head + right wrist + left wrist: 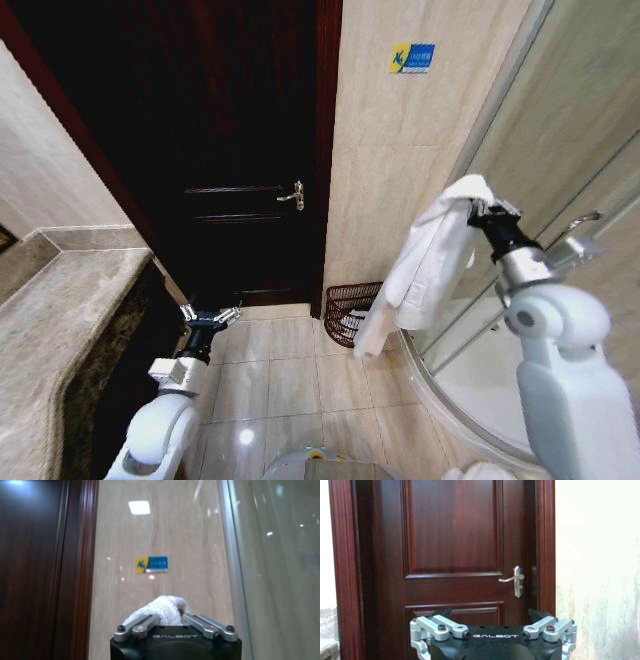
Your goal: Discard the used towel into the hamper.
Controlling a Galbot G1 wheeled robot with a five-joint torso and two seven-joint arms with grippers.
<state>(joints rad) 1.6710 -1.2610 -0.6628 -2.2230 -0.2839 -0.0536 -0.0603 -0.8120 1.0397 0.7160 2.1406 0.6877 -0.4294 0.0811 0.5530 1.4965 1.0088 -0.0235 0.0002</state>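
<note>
Head view: right gripper [478, 207] raised high on the right, fingers clamped on one bunched end of the white towel [425, 265], so the rest hangs free in a long drape down toward the floor. Right wrist view confirms it, a wad of terry cloth pinched between the two fingers [142, 624], nothing else in the grip. Holding it by the top edge up high probably keeps the loose tail off the tiles for the carry. Hamper [352, 311] is the dark wire basket on the floor against the tiled wall [400, 150], just beside the wooden door [230, 150]; the towel's lower end hangs in front of its right side from this angle, so can't tell whether it is actually over the opening or just nearer the camera. Towel not yet in the hamper, so judged mid-carry, drop not done. Glass shower screen [580, 130] sits close behind the right arm. Left gripper [210, 317] is low on the left, idle, pointed at the door, fingers spread wide apart and holding nothing; left wrist view shows the door handle [515, 580] straight ahead. Stone counter [60, 300] runs along the far left.
</note>
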